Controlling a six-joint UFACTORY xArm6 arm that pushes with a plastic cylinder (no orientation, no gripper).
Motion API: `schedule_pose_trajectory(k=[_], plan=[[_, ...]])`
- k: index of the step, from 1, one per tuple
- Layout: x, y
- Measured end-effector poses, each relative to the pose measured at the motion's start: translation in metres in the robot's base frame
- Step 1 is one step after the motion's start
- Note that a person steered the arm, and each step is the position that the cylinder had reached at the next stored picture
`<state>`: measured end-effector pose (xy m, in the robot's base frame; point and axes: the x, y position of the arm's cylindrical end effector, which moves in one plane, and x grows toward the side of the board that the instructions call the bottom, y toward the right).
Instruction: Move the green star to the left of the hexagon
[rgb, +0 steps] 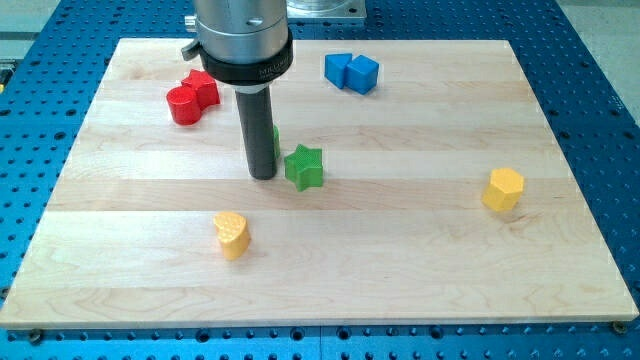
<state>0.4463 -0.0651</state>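
The green star (304, 166) lies near the middle of the wooden board. The yellow hexagon (502, 189) sits far off at the view's right, well apart from the star. My tip (263, 176) rests on the board just to the left of the green star, a small gap from it. A second green block (274, 139) shows only as a sliver behind the rod; its shape is hidden.
A yellow heart (232, 234) lies below the tip. A red cylinder (184, 105) and another red block (203, 88) touch at the top left. Two blue blocks (351, 72) sit together at the top. The board (400, 270) is ringed by a blue perforated table.
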Motion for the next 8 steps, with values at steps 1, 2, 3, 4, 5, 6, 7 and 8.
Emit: schedule_pose_trajectory(k=[1, 2, 3, 4, 5, 6, 7, 8], plan=[[0.000, 0.002], [0.000, 0.003], [0.000, 0.003], [0.000, 0.015], [0.000, 0.062], [0.000, 0.104], [-0.004, 0.131], [-0.007, 0.151]])
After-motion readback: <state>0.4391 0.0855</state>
